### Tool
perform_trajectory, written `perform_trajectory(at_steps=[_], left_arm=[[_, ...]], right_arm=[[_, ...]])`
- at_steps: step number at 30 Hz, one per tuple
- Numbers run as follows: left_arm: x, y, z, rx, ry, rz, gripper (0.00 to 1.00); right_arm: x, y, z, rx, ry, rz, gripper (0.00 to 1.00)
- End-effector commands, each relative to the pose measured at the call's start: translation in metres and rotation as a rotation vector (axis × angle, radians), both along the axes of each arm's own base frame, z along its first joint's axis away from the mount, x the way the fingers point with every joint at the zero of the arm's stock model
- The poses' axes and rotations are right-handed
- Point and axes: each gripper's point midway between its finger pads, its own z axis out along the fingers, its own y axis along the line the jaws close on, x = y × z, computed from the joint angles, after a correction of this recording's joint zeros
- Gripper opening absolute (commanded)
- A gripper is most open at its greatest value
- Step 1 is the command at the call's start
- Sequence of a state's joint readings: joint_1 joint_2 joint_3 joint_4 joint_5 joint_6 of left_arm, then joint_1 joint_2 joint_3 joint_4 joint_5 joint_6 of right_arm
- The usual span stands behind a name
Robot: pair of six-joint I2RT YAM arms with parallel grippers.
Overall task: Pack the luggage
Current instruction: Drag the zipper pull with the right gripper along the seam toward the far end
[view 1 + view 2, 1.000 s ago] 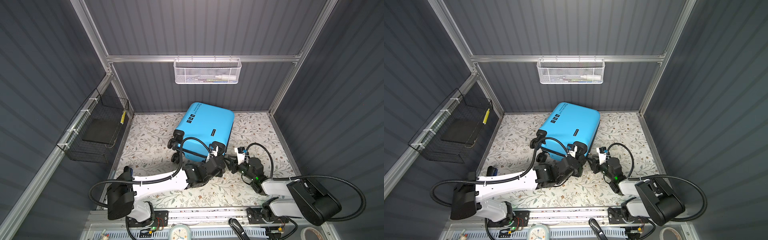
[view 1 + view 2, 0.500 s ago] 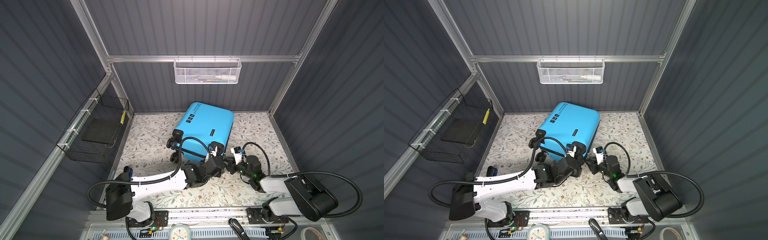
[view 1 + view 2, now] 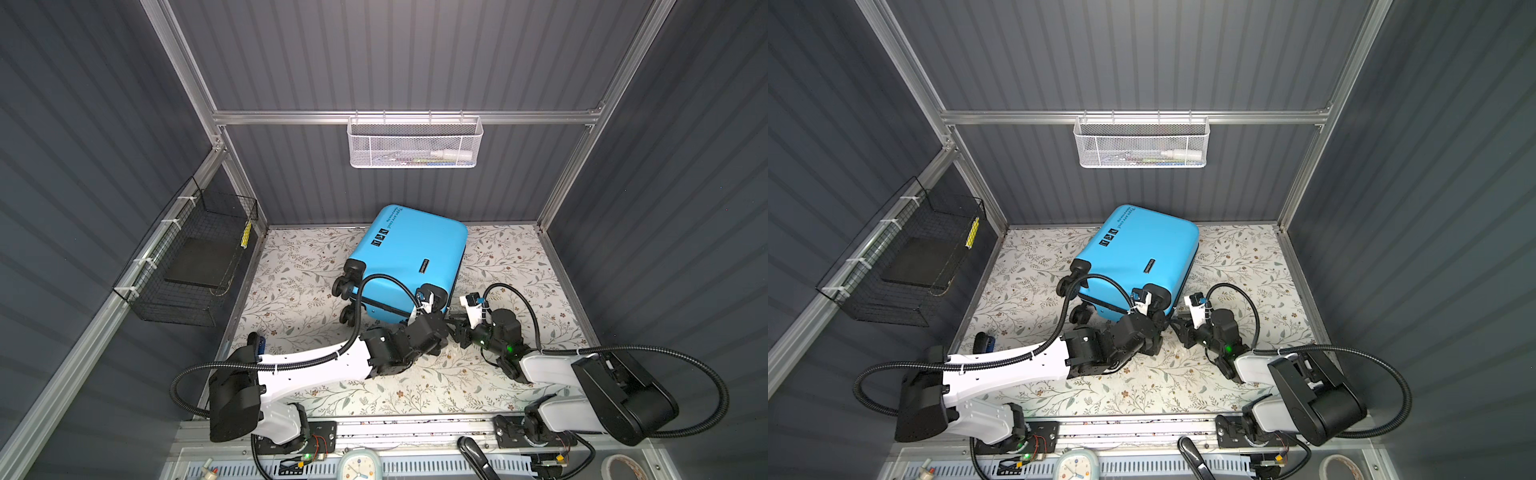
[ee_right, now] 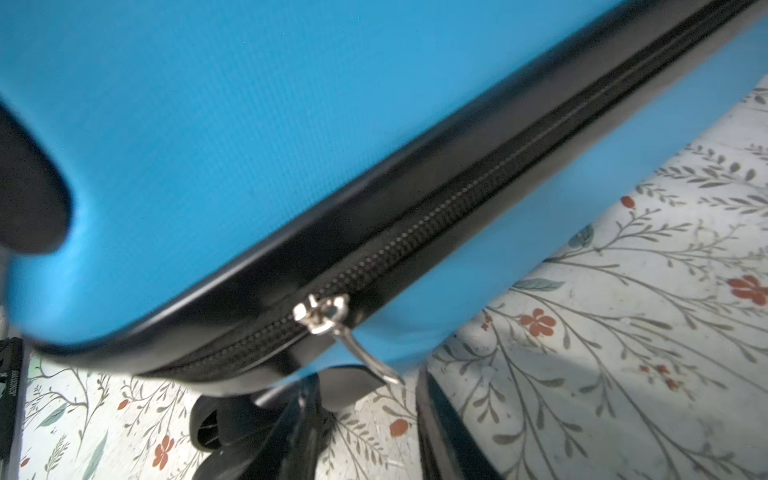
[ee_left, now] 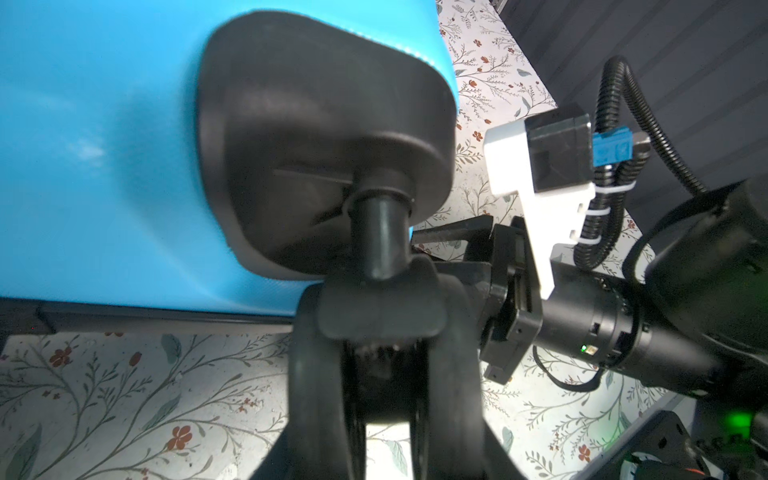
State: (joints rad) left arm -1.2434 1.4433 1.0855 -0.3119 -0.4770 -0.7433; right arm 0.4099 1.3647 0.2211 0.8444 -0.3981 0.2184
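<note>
Ribbed grey walls (image 3: 415,62) and a flower-printed floor (image 3: 299,291) framed the shut blue suitcase (image 3: 411,253), lying broad side up just ahead of both sets of jaws.
Its surface was finely grained, its corners rounded. Only the right wrist view showed the toothed black zipper (image 4: 457,199) and its silver pull (image 4: 361,357), which hung between the right gripper's (image 4: 365,386) parted jaws. Only the left wrist view showed a black wheel (image 5: 374,299) between the left gripper's (image 3: 434,309) jaws; dark on dark, a clamp could not be told. Over the last second the right gripper had slid nearer; the suitcase had shifted slightly left.
</note>
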Motion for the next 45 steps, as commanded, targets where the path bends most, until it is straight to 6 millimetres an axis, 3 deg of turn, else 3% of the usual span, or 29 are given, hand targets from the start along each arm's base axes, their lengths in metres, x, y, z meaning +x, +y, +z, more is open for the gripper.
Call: perform_trajectory(at_steps=[1,15,31,33,40,45], left_arm=[[-0.006,0.003,0.028,-0.06,-0.022,-0.012,0.0],[-0.005,0.0,0.029,-0.061,-0.027,-0.015,0.0],[-0.004,-0.003,0.027,-0.059,-0.025,-0.015,0.0],[-0.004,-0.003,0.027,-0.059,-0.024,-0.015,0.0],[-0.005,-0.004,0.022,-0.071,-0.013,-0.018,0.0],[-0.008,-0.006,0.019,-0.073,-0.004,-0.037,0.0]], right_arm=[[0.016,0.001,0.035,0.041,-0.118,-0.018,0.39],[0.004,0.026,0.052,0.136,-0.077,0.146,0.37],[-0.007,0.031,0.05,0.133,-0.058,0.179,0.05],[-0.004,0.028,0.047,0.127,-0.05,0.149,0.0],[0.03,-0.008,0.04,0.167,-0.016,-0.185,0.0],[0.051,-0.023,0.037,0.213,0.025,-0.337,0.0]])
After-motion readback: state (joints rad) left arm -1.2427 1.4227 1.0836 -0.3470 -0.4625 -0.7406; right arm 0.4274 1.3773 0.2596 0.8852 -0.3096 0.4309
